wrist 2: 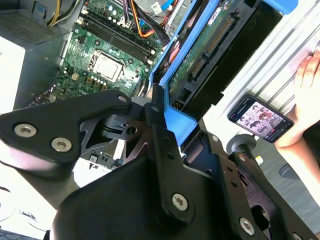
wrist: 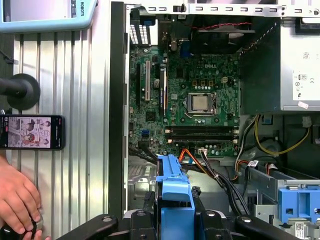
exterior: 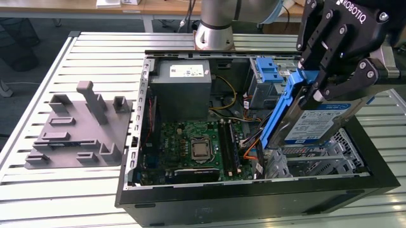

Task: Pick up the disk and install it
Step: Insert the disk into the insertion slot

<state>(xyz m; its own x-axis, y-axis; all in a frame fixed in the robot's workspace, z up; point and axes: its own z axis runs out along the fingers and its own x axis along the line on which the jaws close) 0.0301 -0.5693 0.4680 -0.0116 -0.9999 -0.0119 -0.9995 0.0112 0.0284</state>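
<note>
Step in hand: carry and presentation of the disk; pick-up is complete, installation is not.

The gripper point(exterior: 337, 95) is clamped on the disk point(exterior: 317, 124), its fingers pressing both flat faces near the upper end. The disk hangs steeply tilted, label toward the exterior camera, over the end of the open computer case point(exterior: 254, 202) at the exterior view's right. Its blue bracket point(exterior: 279, 114) runs along the edge facing the case interior. In the second wrist view the disk's circuit-board underside point(wrist 2: 210, 45) and connector edge are exposed. The disk is not seated in anything; whether its lower end touches the perforated metal bay point(exterior: 330, 159) beneath it cannot be told.

Judgement: seating would demand that the bracket be squared to its bay and kept off the orange cables point(wrist: 192, 155) that lie close by.

Container contents: the case holds a green motherboard point(exterior: 190, 147) with a processor in its socket point(wrist: 200, 102), a grey power-supply box point(exterior: 184, 90) at the far end, a blue-latched drive cage point(exterior: 266, 71), and loose wiring.

Outside the case, on the slatted table point(exterior: 82, 190), stands a grey fixture plate point(exterior: 79, 128). A phone point(wrist: 32, 132) lies on the slats beside the case, with a person's hand point(wrist: 17, 195) near it.
</note>
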